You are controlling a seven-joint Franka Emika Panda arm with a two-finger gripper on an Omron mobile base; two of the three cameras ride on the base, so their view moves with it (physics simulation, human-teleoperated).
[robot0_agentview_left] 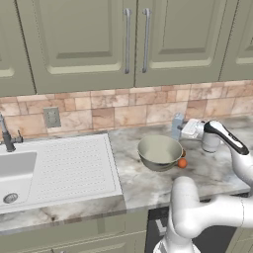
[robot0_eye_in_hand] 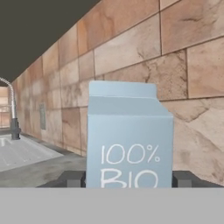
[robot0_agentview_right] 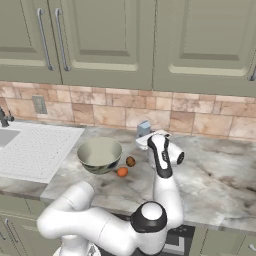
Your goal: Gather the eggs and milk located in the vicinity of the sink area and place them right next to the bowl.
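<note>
Behind the bowl (robot0_agentview_left: 159, 152), jaws flank the milk (robot0_eye_in_hand: 129, 138), contact unclear, carton's base cut off.

Light was even and diffuse, with no clear source and no glare. The bowl (robot0_agentview_left: 159, 152) cast only a faint soft shadow on the table (robot0_agentview_left: 212, 170). Textures looked soft and slightly blurred, most so in the close hand view, where the milk (robot0_eye_in_hand: 129, 140) lettering stayed legible. Straight edges showed no bending.
</note>
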